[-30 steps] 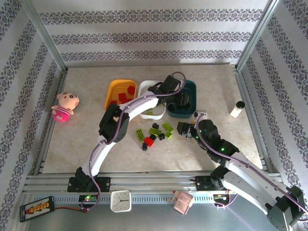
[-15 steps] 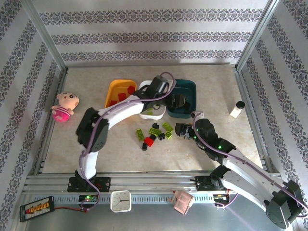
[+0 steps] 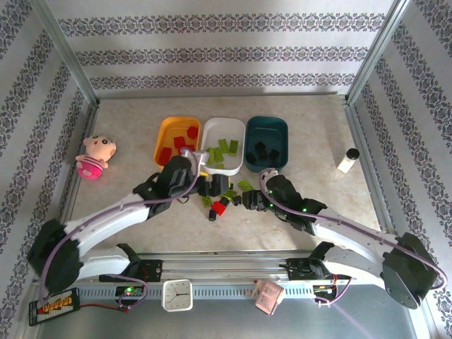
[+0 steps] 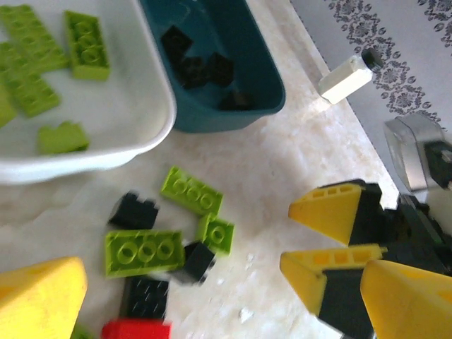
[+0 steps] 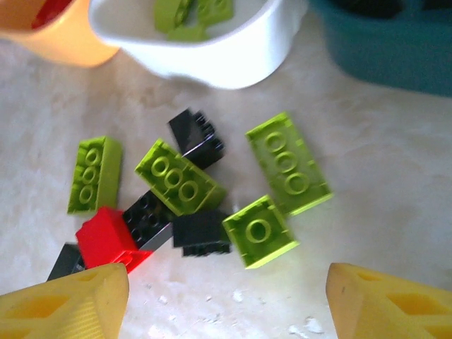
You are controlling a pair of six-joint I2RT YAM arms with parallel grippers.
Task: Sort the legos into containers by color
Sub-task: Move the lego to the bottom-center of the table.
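Observation:
The loose legos [image 3: 227, 198] lie in a small pile in front of the trays: lime [image 5: 180, 176], black [image 5: 201, 233] and one red [image 5: 109, 236]. The orange-yellow container [image 3: 167, 127] holds red bricks, the white container [image 3: 240, 145] lime ones [image 4: 86, 44], the teal container [image 3: 284, 145] black ones [image 4: 201, 67]. My left gripper [image 3: 210, 188] hovers open at the pile's left side, nothing between its fingers [image 4: 39, 296]. My right gripper [image 3: 248, 200] stands open at the pile's right side, its yellow fingers [image 5: 392, 304] wide apart with bare table between them.
A pink plush doll [image 3: 95, 155] lies at the far left. A small white bottle with a black cap [image 3: 347, 159] stands at the right. Patterned walls close in the table on three sides. The two grippers are close together over the pile.
My left arm has drawn back from over the teal tray to the loose pile and its jaws have opened. The right gripper has moved left toward the pile.

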